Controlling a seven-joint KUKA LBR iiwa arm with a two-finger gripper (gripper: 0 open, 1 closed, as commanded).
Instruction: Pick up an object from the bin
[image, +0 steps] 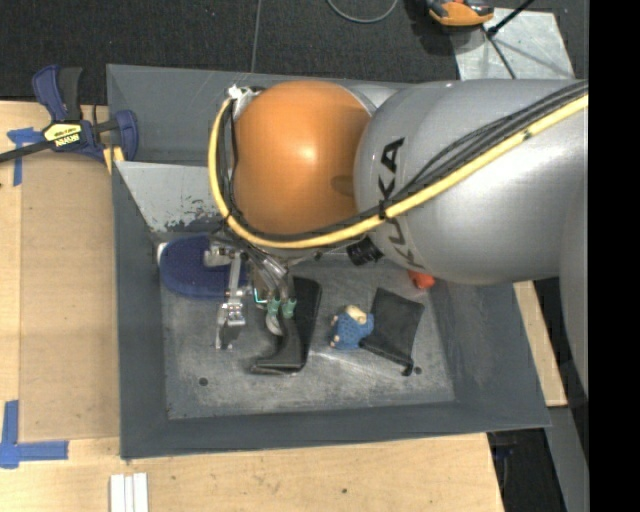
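Claw (254, 318) hangs low over the bin (140, 330) floor, left of centre, fingers apart with nothing between them. Black bent piece (290, 345) lies just beside the finger on the view's right. Dark blue oval thing (185, 268) sits near, up-left.

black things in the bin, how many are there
2. A black angled plastic piece lies mid-floor; a flat black rectangular pad lies to its right, beyond a small blue-and-tan object. The arm covers the far part of the bin, so more may be hidden.
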